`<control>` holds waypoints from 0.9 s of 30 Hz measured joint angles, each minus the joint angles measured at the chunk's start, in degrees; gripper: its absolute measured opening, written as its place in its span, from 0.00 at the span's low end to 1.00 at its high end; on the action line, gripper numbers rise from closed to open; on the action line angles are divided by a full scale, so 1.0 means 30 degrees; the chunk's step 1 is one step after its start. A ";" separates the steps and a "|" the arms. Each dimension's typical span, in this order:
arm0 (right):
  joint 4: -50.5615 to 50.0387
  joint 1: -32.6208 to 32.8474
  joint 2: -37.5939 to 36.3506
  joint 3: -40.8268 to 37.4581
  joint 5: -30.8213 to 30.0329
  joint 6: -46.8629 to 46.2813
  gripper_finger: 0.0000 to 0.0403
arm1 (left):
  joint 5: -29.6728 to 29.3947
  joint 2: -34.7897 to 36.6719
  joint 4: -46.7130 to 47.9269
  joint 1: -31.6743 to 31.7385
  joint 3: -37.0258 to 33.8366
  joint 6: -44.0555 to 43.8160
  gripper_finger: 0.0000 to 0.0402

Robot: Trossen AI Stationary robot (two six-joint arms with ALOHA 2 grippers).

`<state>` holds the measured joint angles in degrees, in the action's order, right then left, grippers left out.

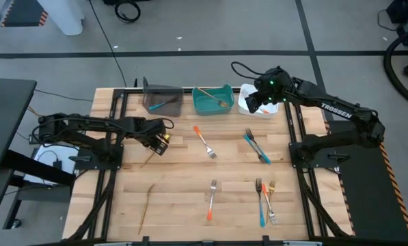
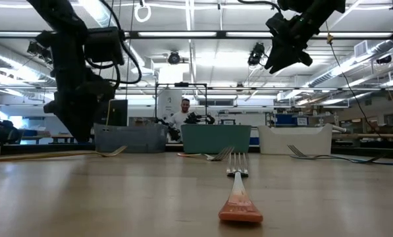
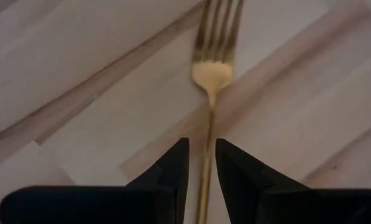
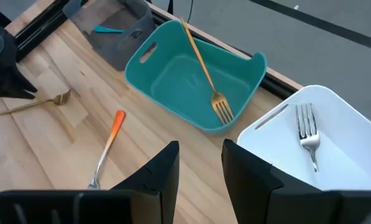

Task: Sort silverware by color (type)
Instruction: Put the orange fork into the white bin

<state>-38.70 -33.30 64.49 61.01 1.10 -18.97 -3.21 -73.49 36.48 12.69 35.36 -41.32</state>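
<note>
While the right arm's pincer (image 1: 258,102) hangs high above the white rectangular bin (image 1: 248,107) at the far right of the bench, fingers partly open and carrying nothing, the step in hand belongs to the left arm. Its pincer (image 1: 161,141) sits low over the wooden bench (image 1: 190,174), left of centre, with its two dark fingers (image 3: 173,165) straddling the thin handle of a slim gold fork (image 3: 212,74); only a narrow gap is open and the fingers do not look clamped on the handle yet. So this seems to be the pick of a gold piece, not yet done.

The next move, as I judge it, calls for closing on the handle, lifting, and carrying the fork far and right to the teal rectangular bin (image 1: 205,104), where another gold fork (image 4: 211,87) already lies. A silver fork (image 4: 307,134) rests in the white bin, and a blue-handled piece (image 1: 164,102) in the grey bin (image 1: 152,96).

The gold fork lies flat. In the wrist view its long axis runs between the fingers, tines pointing away from the pincer. Seen from above, it lies on a diagonal, its handle (image 1: 149,160) trailing near and left from the pincer.
</note>
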 joint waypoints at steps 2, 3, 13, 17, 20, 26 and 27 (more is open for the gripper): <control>0.0000 0.0000 0.0000 0.0000 0.0004 -0.0585 0.32 | 0.0016 0.0000 0.0066 -0.0027 -0.0075 -0.0007 0.22; -0.0002 0.0033 0.0000 0.0000 0.0097 -0.0992 0.32 | 0.0101 0.0000 0.0002 -0.0068 -0.0075 -0.0007 0.22; -0.0729 0.1684 0.0007 -0.0007 0.0176 -0.2337 0.32 | 0.1316 -0.0007 -0.8206 -0.0429 0.0040 0.3665 0.22; -0.0723 0.1868 0.0015 -0.0007 0.0000 -0.2344 0.32 | 0.1314 -0.0226 -0.9123 0.0297 0.1567 0.7888 0.22; -0.0718 0.1995 0.0015 -0.0007 -0.0003 -0.2348 0.32 | 0.1304 -0.0830 -0.8529 0.0973 0.3178 1.0652 0.22; -0.0699 0.2033 0.0015 -0.0007 -0.0037 -0.2344 0.32 | 0.1285 -0.3545 -0.6371 0.1767 0.7197 1.7073 0.22; -0.0692 0.2033 0.0015 -0.0007 -0.0044 -0.2344 0.32 | 0.1285 -0.4035 -0.6093 0.1846 0.7886 1.7954 0.22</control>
<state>-40.77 -27.20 64.53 60.99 0.97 -26.00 0.64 -85.60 18.20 18.23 59.02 12.54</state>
